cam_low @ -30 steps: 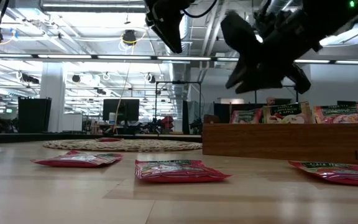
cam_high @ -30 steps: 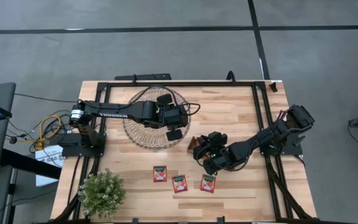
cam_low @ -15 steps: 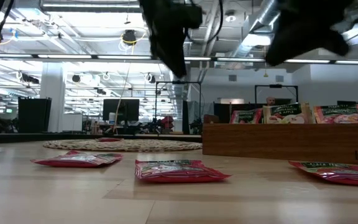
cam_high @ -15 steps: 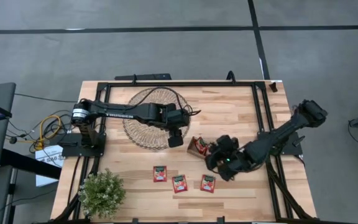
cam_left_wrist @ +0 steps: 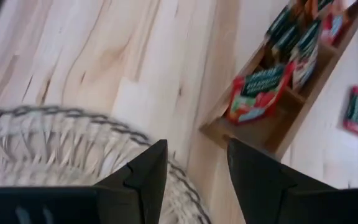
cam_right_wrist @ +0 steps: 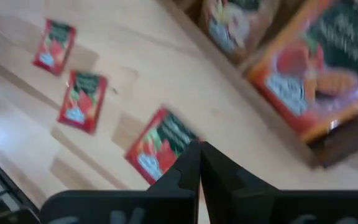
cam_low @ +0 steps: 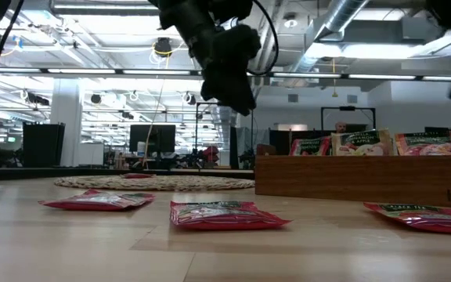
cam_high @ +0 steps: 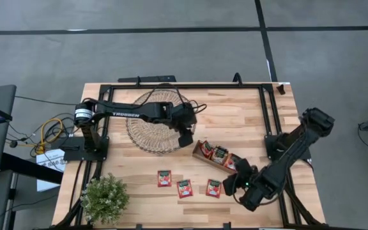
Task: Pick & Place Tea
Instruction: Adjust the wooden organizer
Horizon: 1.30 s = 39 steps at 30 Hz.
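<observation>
Three red tea sachets lie flat in a row near the table's near edge [cam_high: 164,178], [cam_high: 184,188], [cam_high: 213,187]; the low view shows them too [cam_low: 225,213]. More sachets stand upright in the narrow wooden tray [cam_high: 219,155] [cam_low: 362,143]. My left gripper [cam_high: 185,138] [cam_left_wrist: 197,144] is open and empty, hovering over the right rim of the round wicker mat [cam_high: 153,124], pointing toward the tray [cam_left_wrist: 272,93]. My right gripper [cam_high: 237,185] [cam_right_wrist: 199,146] is shut and empty, above the table just right of the rightmost loose sachet [cam_right_wrist: 160,142].
A potted green plant [cam_high: 105,198] stands at the near left corner. A black frame [cam_high: 184,85] runs along the table's far and side edges. Bare wood lies between the mat and the loose sachets [cam_high: 139,163]. The low view looks into a room with monitors behind.
My right gripper has swung from above the tray toward the near edge and now hangs beside the rightmost loose sachet, uncovering the tray. My left gripper has moved a little toward the tray and come down over the mat's right rim. No sachet has moved.
</observation>
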Each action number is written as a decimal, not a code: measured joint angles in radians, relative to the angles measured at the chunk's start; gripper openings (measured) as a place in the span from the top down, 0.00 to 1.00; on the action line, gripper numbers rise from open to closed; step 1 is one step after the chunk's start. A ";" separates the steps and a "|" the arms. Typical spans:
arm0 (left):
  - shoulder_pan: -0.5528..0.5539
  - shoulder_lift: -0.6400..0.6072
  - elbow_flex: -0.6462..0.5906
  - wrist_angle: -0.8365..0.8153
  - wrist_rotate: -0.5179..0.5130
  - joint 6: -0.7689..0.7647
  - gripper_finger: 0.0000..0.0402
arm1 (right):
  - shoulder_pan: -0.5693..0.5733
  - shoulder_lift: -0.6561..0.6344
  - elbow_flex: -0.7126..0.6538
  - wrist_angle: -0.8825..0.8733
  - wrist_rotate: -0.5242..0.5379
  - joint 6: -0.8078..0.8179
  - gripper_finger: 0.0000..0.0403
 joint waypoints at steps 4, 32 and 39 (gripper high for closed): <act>0.003 0.000 0.000 0.000 0.003 0.000 0.60 | 0.044 0.007 0.000 0.004 -0.055 0.026 1.00; 0.025 -0.001 0.000 0.053 -0.172 0.068 0.60 | 0.004 0.009 -0.045 -0.092 -0.147 0.024 1.00; 0.024 -0.002 0.000 0.051 -0.172 0.082 0.60 | -0.008 0.009 -0.045 -0.137 -0.186 0.016 1.00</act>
